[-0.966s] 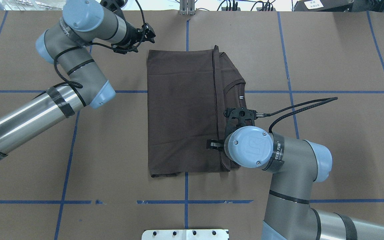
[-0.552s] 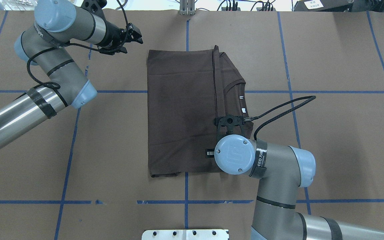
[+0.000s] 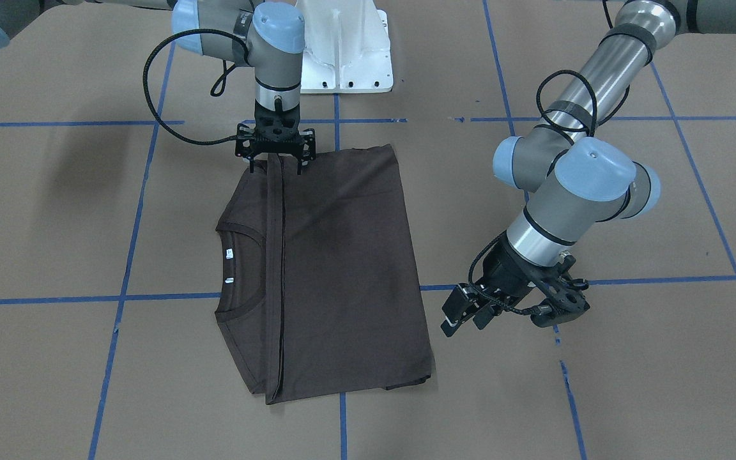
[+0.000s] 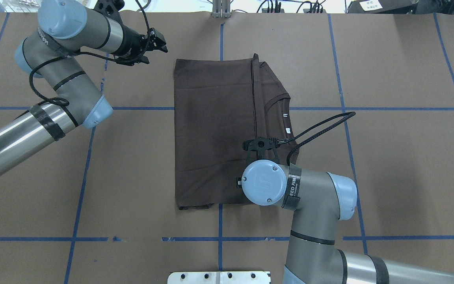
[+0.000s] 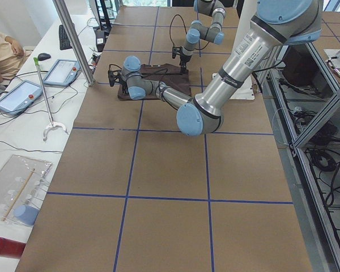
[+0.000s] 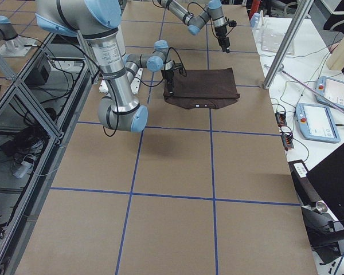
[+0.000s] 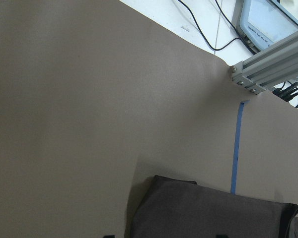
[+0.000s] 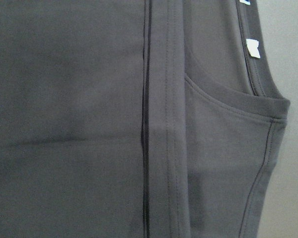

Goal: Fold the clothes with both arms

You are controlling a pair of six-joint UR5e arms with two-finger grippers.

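Observation:
The dark brown T-shirt (image 3: 342, 255) lies flat and folded on the table, also in the overhead view (image 4: 211, 130). Its hem edge lies across the chest beside the collar (image 3: 240, 268) and the white neck tags (image 4: 288, 129). My right gripper (image 3: 275, 167) hangs open just over the shirt's near edge. In the overhead view it is mostly hidden under the wrist, and one fingertip (image 4: 238, 182) sticks out. The right wrist view shows only the fold and collar (image 8: 223, 104). My left gripper (image 3: 464, 316) is open and empty, off the shirt's far corner (image 7: 213, 213).
The table is brown paper with blue tape lines (image 4: 219, 238). The white pedestal base (image 3: 342, 57) is at the robot's edge. An aluminium post (image 7: 268, 69) stands at the far edge. Tablets and an operator (image 5: 0, 51) are beyond it.
My left arm has drawn back to the left, away from the shirt's far corner. My right arm has come down over the shirt's near edge. The shirt has not moved.

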